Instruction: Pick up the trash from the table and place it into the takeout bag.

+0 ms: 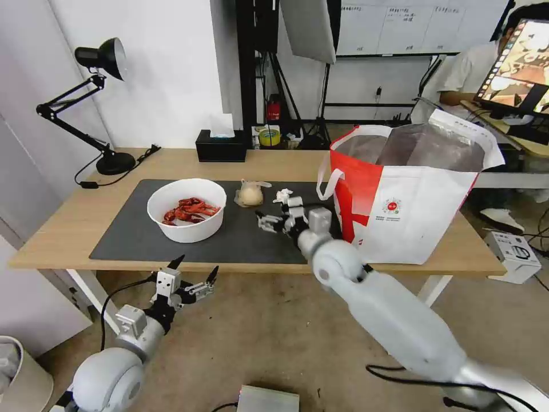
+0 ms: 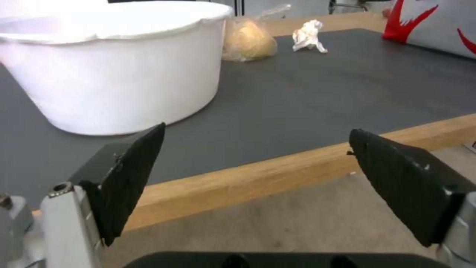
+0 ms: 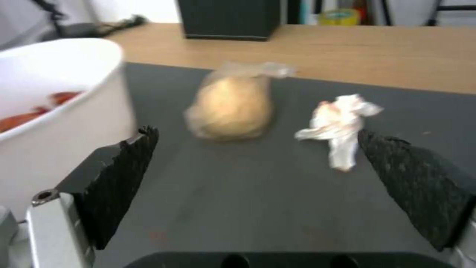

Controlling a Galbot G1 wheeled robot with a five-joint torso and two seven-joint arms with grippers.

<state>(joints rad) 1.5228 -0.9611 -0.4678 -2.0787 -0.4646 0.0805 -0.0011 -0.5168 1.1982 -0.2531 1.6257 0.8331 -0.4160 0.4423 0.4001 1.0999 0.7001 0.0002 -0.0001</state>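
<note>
Bowl: white round bowl (image 1: pixel 187 209) of red crayfish shells, on the left part of the dark grey mat (image 1: pixel 131 229), not yet picked up.
Knotted bag: clear bag with beige lump (image 1: pixel 250 193) on the mat, between bowl and tissue, untouched.
Tissue: crumpled white tissue (image 1: pixel 282 195) just beside the knotted bag, on the mat.
Takeout bag: white-and-red takeout bag (image 1: pixel 412 200) upright at the right end of the table (image 1: pixel 68 223), mouth open; contents hidden from the head view, possibly something already inside.
Right gripper (image 1: pixel 269 221): over the mat, jaws spread wide, empty, facing knotted bag and tissue.
Left gripper (image 1: pixel 194 274): below the table's front edge, jaws wide apart, empty, parked.
Progress: three pieces left on the table; judged well short of finished.
</note>
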